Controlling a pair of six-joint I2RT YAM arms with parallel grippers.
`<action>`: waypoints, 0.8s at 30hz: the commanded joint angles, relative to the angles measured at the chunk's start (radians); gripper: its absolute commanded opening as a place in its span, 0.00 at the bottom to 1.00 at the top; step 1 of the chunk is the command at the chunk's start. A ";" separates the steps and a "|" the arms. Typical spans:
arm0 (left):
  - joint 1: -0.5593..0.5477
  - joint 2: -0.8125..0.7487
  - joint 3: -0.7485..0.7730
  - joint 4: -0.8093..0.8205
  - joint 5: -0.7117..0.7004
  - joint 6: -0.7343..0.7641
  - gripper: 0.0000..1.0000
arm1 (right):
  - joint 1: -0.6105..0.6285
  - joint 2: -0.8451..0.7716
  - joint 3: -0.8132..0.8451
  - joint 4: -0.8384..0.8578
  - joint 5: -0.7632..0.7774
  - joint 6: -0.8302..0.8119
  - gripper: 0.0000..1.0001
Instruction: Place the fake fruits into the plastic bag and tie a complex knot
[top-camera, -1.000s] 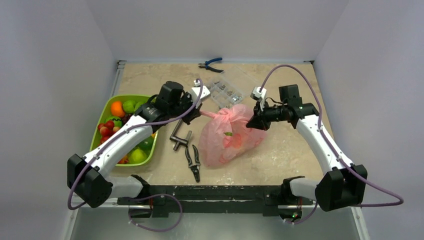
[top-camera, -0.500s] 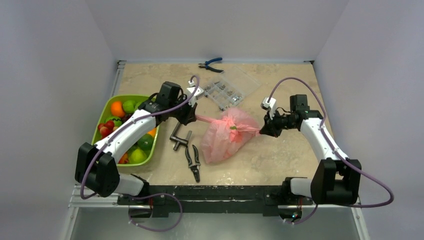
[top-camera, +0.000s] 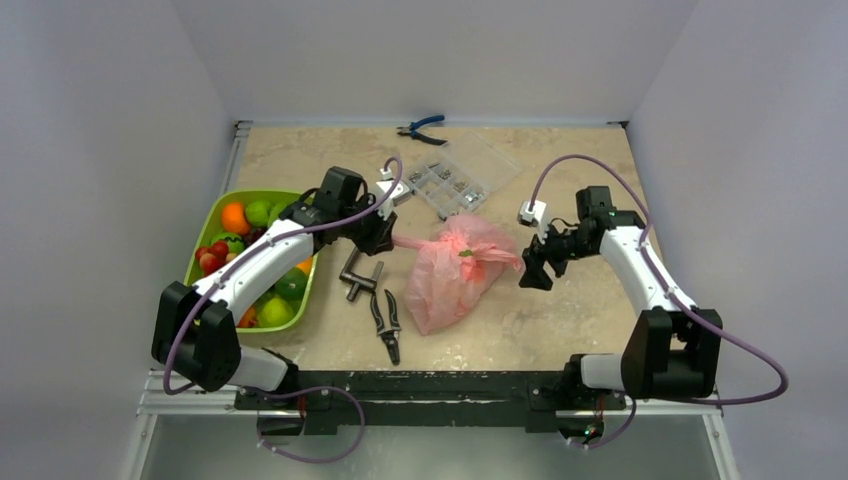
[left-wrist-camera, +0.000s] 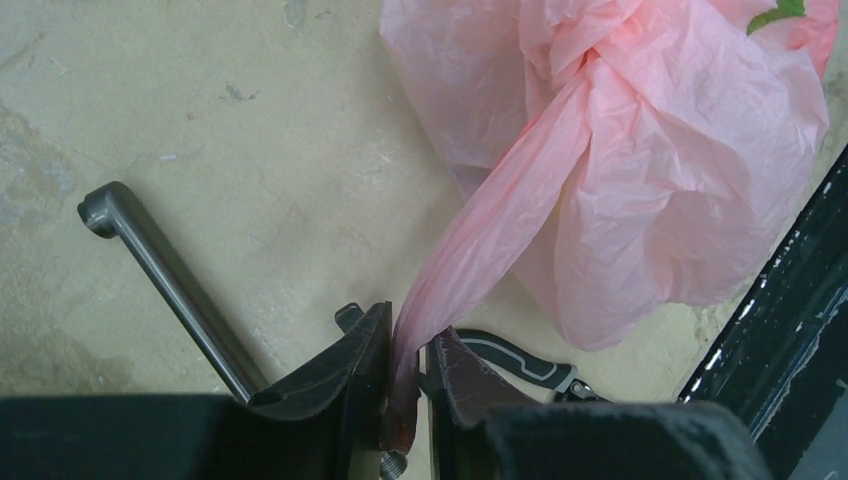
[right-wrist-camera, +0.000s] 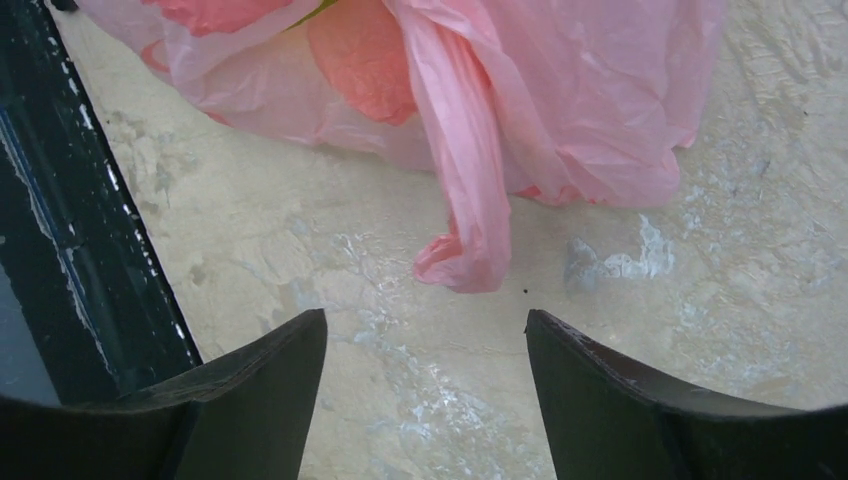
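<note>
Top external view: the pink plastic bag lies mid-table, its neck drawn into a knot. The left gripper pinches a strand running from that knot. The right gripper stands released just beside the bag's right side. Fake fruits sit in the green tray at left, with a clamp and pliers between tray and bag.

Left wrist view: both fingers clench the twisted pink handle, taut up to the knot.

Right wrist view: jaws spread wide, nothing between them. A loose pink tail ends just ahead, and reddish fruit shows through the film.
</note>
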 joint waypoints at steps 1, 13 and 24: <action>-0.006 -0.015 0.053 -0.022 0.060 0.044 0.22 | 0.049 -0.035 0.030 0.012 -0.011 0.035 0.77; -0.020 0.034 0.087 -0.060 0.038 0.098 0.59 | 0.183 0.053 0.004 0.360 0.159 0.305 0.69; -0.050 0.169 0.139 -0.013 -0.001 -0.060 0.17 | 0.186 0.056 -0.007 0.392 0.148 0.436 0.00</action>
